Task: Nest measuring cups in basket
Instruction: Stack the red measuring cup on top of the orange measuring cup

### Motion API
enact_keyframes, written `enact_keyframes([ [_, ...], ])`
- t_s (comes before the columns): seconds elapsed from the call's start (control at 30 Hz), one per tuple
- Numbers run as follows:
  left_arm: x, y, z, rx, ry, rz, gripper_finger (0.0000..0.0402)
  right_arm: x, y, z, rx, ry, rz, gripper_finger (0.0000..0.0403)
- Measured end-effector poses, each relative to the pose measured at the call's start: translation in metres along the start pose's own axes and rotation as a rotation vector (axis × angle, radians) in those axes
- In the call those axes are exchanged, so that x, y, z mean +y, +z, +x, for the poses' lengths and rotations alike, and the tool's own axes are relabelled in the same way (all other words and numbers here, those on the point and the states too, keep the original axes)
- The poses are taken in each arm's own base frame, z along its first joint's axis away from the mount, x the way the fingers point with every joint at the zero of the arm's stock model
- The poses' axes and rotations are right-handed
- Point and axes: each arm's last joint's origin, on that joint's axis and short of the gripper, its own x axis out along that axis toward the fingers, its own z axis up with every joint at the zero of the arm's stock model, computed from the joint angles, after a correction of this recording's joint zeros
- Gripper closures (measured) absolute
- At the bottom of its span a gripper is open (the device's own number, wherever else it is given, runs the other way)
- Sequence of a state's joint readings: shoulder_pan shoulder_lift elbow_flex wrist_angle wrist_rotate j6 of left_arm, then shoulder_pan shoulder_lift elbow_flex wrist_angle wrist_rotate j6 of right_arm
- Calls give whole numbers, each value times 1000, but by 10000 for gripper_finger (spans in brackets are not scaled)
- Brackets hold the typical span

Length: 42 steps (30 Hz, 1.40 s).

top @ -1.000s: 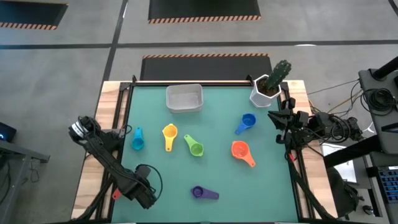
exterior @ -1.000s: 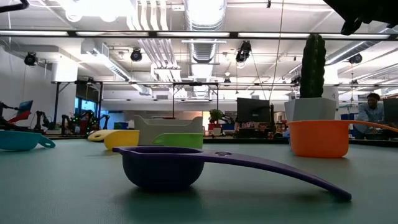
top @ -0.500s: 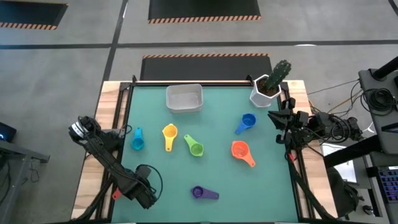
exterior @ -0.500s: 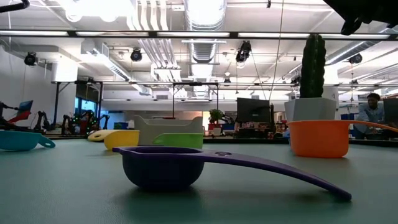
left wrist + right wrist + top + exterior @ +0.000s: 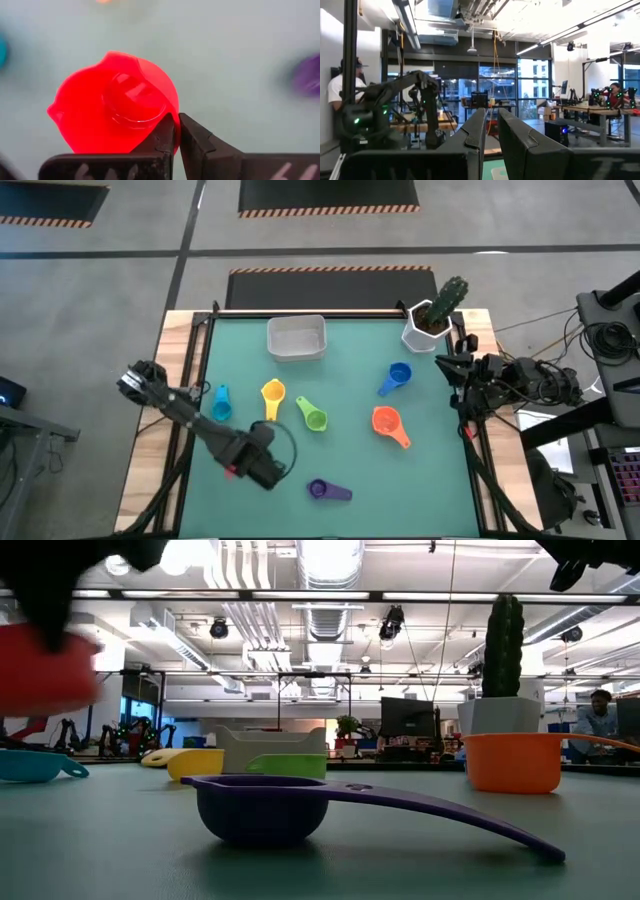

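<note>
My left gripper (image 5: 242,470) hovers over the near middle-left of the green table, shut on the red measuring cup (image 5: 115,102), which shows blurred at the left of the low view (image 5: 40,665). On the table rest the teal (image 5: 221,402), yellow (image 5: 272,395), green (image 5: 313,416), blue (image 5: 397,376), orange (image 5: 388,423) and purple (image 5: 325,490) cups. The white basket (image 5: 296,337) sits near the far edge. My right gripper (image 5: 447,367) waits shut at the table's right edge, pointing level into the room (image 5: 492,132). My left gripper pinches the red cup between its two fingers at the cup's edge (image 5: 170,131), opposite the small spout (image 5: 54,112). The fingers (image 5: 162,142) come from above, pointing down, and cover the exact part they hold. The cup is lifted clear of the table, beside the fingers.
A white faceted pot with a green cactus (image 5: 432,318) stands at the far right corner, close to my right arm. The purple cup lies just right of and nearer than my left gripper. Bare green table lies between the cups and the near edge.
My left arm has swung from the near left corner toward the table's middle, carrying the red cup to the right and slightly farther. The cup has come into the low view at its upper left, above the table top. The other cups have stayed in place.
</note>
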State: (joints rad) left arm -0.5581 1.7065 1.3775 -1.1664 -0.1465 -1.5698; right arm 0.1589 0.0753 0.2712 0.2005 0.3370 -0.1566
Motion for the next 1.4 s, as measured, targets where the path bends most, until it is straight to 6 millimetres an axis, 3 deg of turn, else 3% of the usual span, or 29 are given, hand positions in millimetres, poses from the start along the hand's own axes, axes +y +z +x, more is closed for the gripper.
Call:
enact_keyframes([
  [0.27,-29,65,-33,-195,-189,83,401,-2,11,-1,37,12,24,365],
  [0.4,-49,89,-31,-248,-241,167,401,-1,17,-3,74,82,26,365],
  [0.6,-89,121,-24,-334,-290,334,401,3,29,-5,18,329,35,365],
  [0.73,-116,138,-21,-385,-298,449,401,3,32,-6,13,349,67,365],
  [1.0,-155,160,-12,-438,-275,620,401,3,31,-6,21,350,86,365],
  [1.2,-151,165,17,-402,-218,605,402,3,31,-6,29,350,96,365],
  [1.4,-159,170,21,-477,-276,573,402,3,30,-6,32,346,98,365],
])
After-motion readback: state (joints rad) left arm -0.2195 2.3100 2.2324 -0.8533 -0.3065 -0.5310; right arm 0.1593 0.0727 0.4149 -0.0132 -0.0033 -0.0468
